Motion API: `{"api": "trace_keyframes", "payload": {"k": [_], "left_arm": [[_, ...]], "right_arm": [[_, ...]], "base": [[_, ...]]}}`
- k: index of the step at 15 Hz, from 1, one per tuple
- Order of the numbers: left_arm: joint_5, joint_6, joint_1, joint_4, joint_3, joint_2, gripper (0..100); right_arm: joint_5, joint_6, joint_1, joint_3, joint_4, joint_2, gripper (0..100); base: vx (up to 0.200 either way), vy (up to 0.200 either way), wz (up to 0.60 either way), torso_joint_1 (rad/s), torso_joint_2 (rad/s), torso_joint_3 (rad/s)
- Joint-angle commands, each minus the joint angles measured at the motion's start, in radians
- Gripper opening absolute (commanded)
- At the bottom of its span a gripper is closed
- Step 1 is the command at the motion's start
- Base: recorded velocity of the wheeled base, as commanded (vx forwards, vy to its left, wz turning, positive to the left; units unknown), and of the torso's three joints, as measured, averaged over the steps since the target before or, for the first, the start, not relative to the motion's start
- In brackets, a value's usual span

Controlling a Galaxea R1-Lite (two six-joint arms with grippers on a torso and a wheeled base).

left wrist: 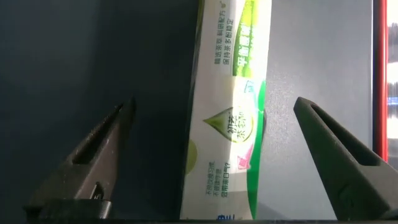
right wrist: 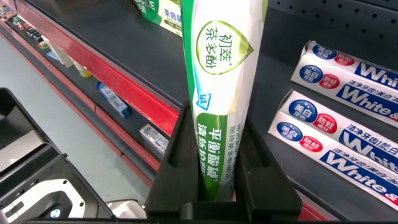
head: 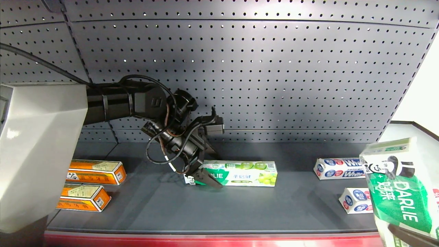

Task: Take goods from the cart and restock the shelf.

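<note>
A green-and-white toothpaste box [head: 240, 173] [left wrist: 227, 118] lies flat on the dark shelf board [head: 205, 209], lengthwise along it. My left gripper [head: 208, 165] [left wrist: 214, 102] hangs over its left end, open, one finger on each side of the box with clear gaps. At the lower right, my right gripper [head: 410, 236] [right wrist: 217, 127] is shut on a second green-and-white toothpaste box [head: 398, 192] [right wrist: 221, 74], held upright in front of the shelf's right end.
Two orange boxes [head: 96, 171] [head: 84, 198] lie at the shelf's left. Two blue-and-white boxes [head: 337, 168] [head: 356, 200] lie at its right. A pegboard wall [head: 260, 75] backs the shelf; a red strip [head: 205, 239] edges its front. Bare board lies between the groups.
</note>
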State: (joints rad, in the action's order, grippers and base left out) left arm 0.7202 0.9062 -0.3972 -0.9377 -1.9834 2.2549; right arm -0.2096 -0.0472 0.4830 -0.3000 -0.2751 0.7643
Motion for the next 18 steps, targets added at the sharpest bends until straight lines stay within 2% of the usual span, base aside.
{"api": "trace_keyframes", "payload": {"k": [1,10,15,16,18], "left_arm": [[-0.002,0.0,-0.006,-0.001,0.003,0.0,0],[-0.002,0.003,-0.009,-0.003,0.021,-0.009,0],[-0.005,0.01,-0.023,-0.001,0.094,-0.08,0],[-0.01,0.01,-0.023,-0.001,0.104,-0.095,0],[-0.061,0.013,-0.026,0.0,0.161,-0.147,0]], "right_arm": [[-0.001,0.0,0.002,0.001,-0.001,-0.005,0],[-0.001,0.0,0.002,0.01,-0.001,-0.005,0],[-0.001,0.001,-0.003,0.018,-0.001,-0.008,0],[-0.001,0.001,-0.003,0.018,-0.001,-0.008,0],[-0.001,0.0,-0.003,0.013,-0.001,-0.011,0]], "base": [[0.0,0.0,0.0,0.0,0.0,0.0],[0.0,0.0,0.0,0.0,0.0,0.0],[0.0,0.0,0.0,0.0,0.0,0.0],[0.0,0.0,0.0,0.0,0.0,0.0],[0.0,0.0,0.0,0.0,0.0,0.0]]}}
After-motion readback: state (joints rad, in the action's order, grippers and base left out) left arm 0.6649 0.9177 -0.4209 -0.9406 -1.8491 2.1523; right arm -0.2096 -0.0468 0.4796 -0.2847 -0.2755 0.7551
